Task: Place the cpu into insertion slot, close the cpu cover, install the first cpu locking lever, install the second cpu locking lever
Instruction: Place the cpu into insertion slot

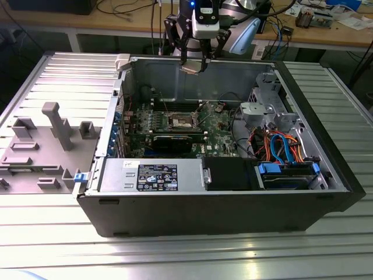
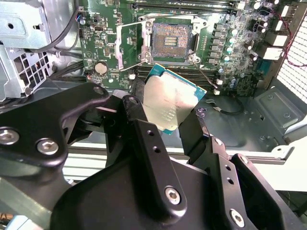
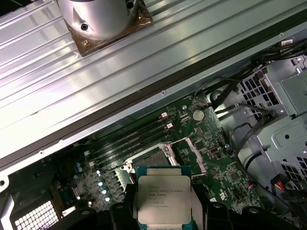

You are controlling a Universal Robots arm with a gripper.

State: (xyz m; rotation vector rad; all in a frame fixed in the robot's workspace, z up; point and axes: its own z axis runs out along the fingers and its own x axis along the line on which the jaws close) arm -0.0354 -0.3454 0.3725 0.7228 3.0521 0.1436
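The cpu (image 2: 173, 98) is gripped by its edges between the two black fingers (image 2: 138, 122) of the claw (image 2: 165, 110), hanging in the air. Below the claw and well apart from the chip, the insertion slot (image 2: 171, 39) lies uncovered on the green motherboard (image 2: 108, 45). The board sits inside the open computer case (image 1: 204, 204), which stands on the ribbed metal tabletop (image 1: 58, 245).
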